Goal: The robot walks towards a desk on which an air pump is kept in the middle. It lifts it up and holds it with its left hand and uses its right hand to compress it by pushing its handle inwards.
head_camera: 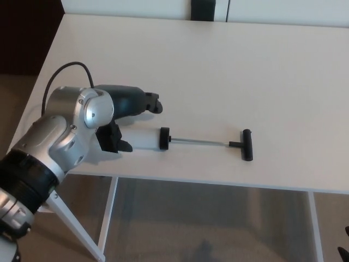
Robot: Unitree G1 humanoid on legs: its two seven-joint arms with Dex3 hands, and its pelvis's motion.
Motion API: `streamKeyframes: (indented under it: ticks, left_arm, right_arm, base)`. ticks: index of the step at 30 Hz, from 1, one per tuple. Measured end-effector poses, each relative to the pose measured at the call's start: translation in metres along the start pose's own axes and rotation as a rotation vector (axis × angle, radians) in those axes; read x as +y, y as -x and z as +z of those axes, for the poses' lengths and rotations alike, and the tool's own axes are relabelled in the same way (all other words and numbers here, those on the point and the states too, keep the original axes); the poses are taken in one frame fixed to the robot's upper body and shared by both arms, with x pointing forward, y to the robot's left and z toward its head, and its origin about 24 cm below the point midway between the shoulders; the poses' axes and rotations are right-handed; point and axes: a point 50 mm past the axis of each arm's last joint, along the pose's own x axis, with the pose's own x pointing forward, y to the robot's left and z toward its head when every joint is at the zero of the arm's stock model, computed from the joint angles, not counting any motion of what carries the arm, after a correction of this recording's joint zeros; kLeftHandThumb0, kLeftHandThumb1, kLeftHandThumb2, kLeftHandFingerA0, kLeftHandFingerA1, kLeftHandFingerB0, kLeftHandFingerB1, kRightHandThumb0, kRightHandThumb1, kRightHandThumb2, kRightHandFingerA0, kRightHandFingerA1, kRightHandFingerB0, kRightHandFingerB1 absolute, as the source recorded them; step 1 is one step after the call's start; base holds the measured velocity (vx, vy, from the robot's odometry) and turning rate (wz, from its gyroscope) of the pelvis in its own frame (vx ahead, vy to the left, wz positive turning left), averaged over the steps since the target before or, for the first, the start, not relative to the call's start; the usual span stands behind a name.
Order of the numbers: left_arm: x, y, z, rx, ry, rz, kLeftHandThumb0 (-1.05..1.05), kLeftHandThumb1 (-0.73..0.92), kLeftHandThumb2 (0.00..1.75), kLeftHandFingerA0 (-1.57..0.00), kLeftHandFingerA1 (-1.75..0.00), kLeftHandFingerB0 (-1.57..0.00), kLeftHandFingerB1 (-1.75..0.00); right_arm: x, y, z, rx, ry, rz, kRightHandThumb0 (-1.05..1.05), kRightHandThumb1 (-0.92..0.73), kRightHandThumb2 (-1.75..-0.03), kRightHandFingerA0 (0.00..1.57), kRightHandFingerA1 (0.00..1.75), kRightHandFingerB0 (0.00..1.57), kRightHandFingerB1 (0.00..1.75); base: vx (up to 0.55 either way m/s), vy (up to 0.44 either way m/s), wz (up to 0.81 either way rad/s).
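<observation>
The air pump (188,141) is found lying flat near the front edge of the white desk (229,65), its rod drawn out and its black T-handle (247,144) toward the right. The left hand (126,117) is positioned over the pump's white barrel (fingers spread to either side, nothing gripped). The right hand is only just seen at the lower right edge.

Pale cream desk (229,65) on white legs (73,224), grey-brown floor (207,224) beneath — dark panel (22,33) at left
</observation>
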Motion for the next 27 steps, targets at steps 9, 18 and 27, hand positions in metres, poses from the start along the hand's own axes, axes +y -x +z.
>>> streamKeyframes:
  ticks: [9, 18, 27]
  left_arm:
    - [-0.008, -0.006, 0.002, 0.005, 0.004, -0.018, -0.16, 0.43, 0.89, -0.02, -0.5, 0.0, -0.48]
    - [-0.013, -0.011, -0.001, 0.029, -0.005, -0.006, -0.24, 0.44, 0.55, -0.08, -0.27, -0.11, -0.27]
    - [-0.019, -0.013, -0.003, 0.035, -0.006, 0.008, -0.17, 0.4, 0.88, -0.02, -0.5, 0.0, -0.47]
  right_arm:
    - [-0.002, -0.001, 0.002, -0.001, -0.009, -0.007, -0.62, -0.58, -0.92, 0.34, 0.53, 0.25, 0.46]
    - [-0.002, -0.003, 0.004, -0.002, -0.012, -0.01, -0.63, -0.58, -0.91, 0.3, 0.52, 0.27, 0.47]
    - [-0.003, -0.003, 0.005, -0.002, -0.013, -0.011, -0.63, -0.59, -0.91, 0.32, 0.53, 0.26, 0.47]
  base:
    - [0.0, 0.0, 0.0]
    - [0.0, 0.0, 0.0]
    - [0.0, 0.0, 0.0]
